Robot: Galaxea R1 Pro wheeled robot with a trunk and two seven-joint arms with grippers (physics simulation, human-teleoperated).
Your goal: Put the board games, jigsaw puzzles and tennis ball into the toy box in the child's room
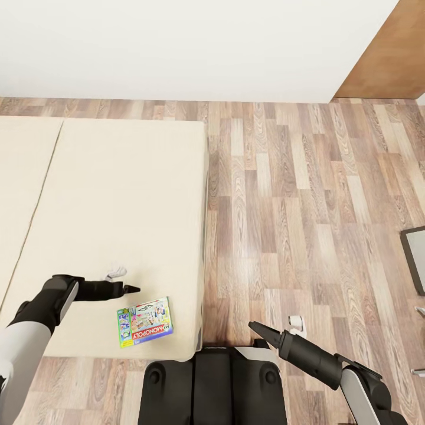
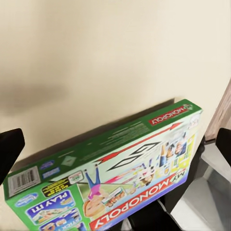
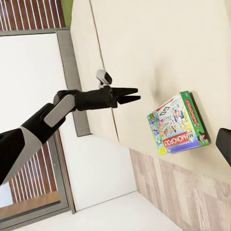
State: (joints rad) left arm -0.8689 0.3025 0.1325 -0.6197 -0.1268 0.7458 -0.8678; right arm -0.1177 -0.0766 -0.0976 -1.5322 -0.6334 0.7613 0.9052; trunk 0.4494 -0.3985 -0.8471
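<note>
A Monopoly board game with a green edge lies flat on the cream bed, close to the mattress's front right corner. My left gripper hovers open just left of and above the box, not touching it. In the left wrist view the box sits between and beyond the spread fingers. The right wrist view takes in the box, the bed and the left gripper from the side. My right gripper is open over the floor to the right of the bed, holding nothing.
Wood-plank floor stretches right of the bed. A white wall runs along the back, with a brown door at the far right. A dark-framed grey panel pokes in at the right edge. My black base is at the bottom.
</note>
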